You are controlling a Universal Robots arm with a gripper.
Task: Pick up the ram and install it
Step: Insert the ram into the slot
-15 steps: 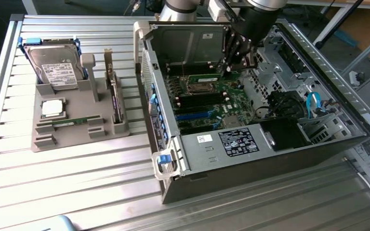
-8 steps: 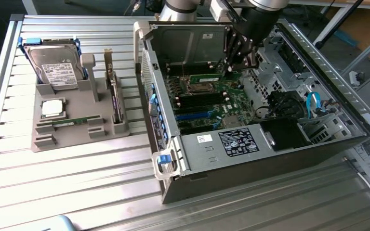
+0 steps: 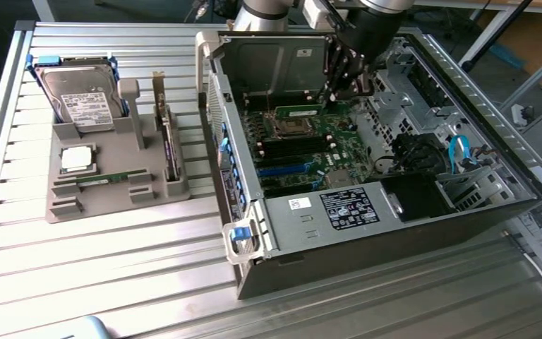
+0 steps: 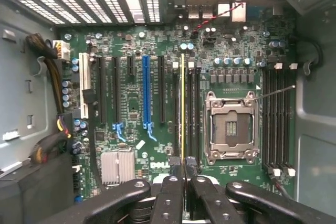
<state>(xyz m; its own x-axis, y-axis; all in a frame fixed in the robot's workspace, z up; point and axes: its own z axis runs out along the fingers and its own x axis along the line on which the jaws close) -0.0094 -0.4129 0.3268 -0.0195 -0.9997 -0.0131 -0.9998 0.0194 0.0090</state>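
Open PC case (image 3: pixel 365 247) lay on its side on the slatted bench (image 3: pixel 92 275), CPU socket (image 4: pixel 231 127) bare. Beside it, a gray holder (image 3: pixel 111 205) kept a hard drive (image 3: pixel 81 99), processor chip (image 3: pixel 77 159) and upright expansion card (image 3: pixel 166 134).

Shiny ribbed metal table (image 3: pixel 111 282), matt grey plastic holder (image 3: pixel 111 201), dull metal case (image 3: pixel 281 60), green circuit-board ram (image 3: pixel 299 111).

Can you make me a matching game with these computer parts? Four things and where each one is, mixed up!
Things:
1. ram
2. hard drive
3. processor chip
4. expansion card
Places:
A. flat on the grey holder, silver top up
B. on edge, holder's side nearest the computer case
C. in the gripper's jaws, inside the case
D. propped up, blue side rails
Pairs: 1-C, 2-D, 3-A, 4-B
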